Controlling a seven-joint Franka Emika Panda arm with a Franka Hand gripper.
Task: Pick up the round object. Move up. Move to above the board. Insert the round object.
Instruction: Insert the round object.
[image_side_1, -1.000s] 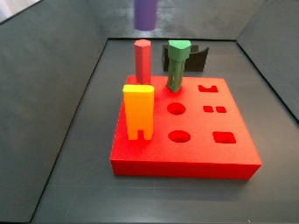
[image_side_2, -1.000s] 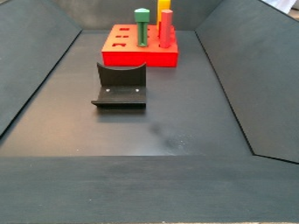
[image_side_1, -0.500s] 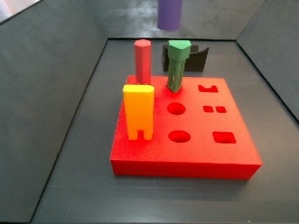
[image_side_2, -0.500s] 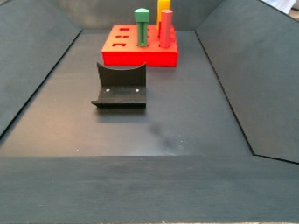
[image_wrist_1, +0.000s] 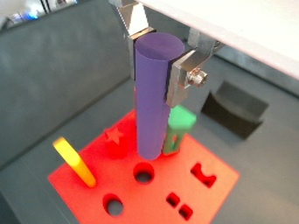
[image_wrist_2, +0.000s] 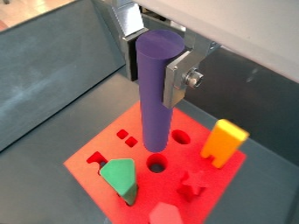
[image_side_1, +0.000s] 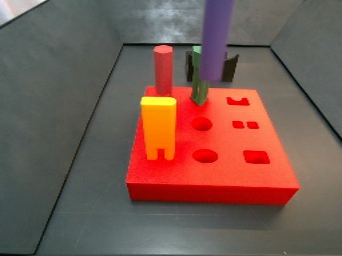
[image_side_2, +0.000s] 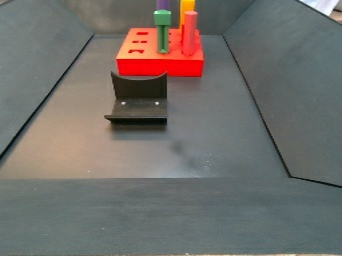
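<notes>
The purple peg (image_wrist_1: 155, 96) hangs upright above the red board (image_wrist_1: 93, 179), over a round hole (image_wrist_1: 143, 175). The gripper (image_wrist_1: 156, 59) has its jaws closed on the peg's upper part. Smooth, stiff and probably light, it could slip; a high grip keeps the lower end free.

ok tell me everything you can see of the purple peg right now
The purple peg is a tall, slim cylinder with smooth, matte sides and a flat round top, plastic by the look of it. It hangs upright, clamped near its top between the silver fingers of the claw, which is above the red board. In both wrist views its lower end lines up over a round hole, but whether it has entered is not clear. In a side view it rises out of the frame, in front of the green peg.
</notes>
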